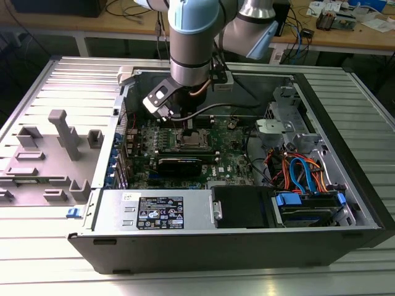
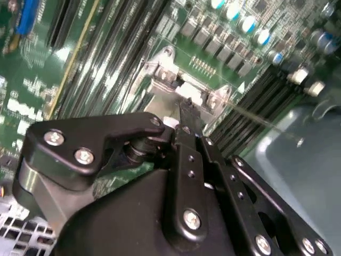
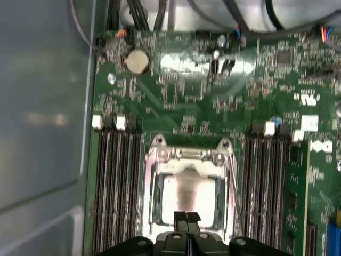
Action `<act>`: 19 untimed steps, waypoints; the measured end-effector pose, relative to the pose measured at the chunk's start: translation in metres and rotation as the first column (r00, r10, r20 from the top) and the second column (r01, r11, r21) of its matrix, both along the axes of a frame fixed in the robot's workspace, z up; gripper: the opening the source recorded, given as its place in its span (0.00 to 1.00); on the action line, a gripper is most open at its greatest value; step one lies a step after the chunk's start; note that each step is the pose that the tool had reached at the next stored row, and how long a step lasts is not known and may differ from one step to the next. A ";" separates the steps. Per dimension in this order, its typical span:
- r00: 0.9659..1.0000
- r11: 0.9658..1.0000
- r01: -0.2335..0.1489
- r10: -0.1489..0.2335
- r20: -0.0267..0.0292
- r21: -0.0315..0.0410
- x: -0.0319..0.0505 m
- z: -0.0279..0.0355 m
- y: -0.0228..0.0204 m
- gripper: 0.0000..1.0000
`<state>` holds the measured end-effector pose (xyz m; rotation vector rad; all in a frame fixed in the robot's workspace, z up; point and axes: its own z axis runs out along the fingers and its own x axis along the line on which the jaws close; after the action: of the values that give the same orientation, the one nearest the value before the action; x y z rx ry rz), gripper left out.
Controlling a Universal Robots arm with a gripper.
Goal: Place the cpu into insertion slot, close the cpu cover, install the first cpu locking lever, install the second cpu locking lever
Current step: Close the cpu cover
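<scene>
end effector (image 3: 186, 217): tips pinched together, nothing seen between | cpu (image 3: 187, 193): seated in insertion slot (image 3: 157, 209), just beneath tips | cpu cover (image 3: 151, 184): looks flat over it | handling, my read: cpu light, rigid, fragile; hold by the edges only | cover thin, springy; press on the frame

arm (image 1: 192, 55): silver-grey tube links, light-blue joint caps (image 1: 191, 15). black-and-white sensor block (image 1: 158, 98) bolted at the wrist, with a copper-coloured cable loop (image 1: 201, 90) beside it. gripper (image 2: 186, 111): matte black, flat linkage bars, rounded knuckles, silver cross-head screws (image 2: 55, 137) at the pivots.
</scene>
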<state>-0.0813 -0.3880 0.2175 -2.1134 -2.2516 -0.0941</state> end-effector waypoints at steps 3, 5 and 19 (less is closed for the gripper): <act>1.000 1.000 -0.001 0.001 0.000 0.000 -0.0014 -0.0086 0.0000 0.11; 1.000 1.000 0.000 0.000 0.000 0.000 -0.0016 -0.0105 -0.0001 0.11; 1.000 1.000 -0.001 0.001 0.000 0.000 0.0105 -0.0019 -0.0001 0.11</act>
<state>-0.0708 -0.3880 0.2156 -2.1127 -2.2524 -0.0939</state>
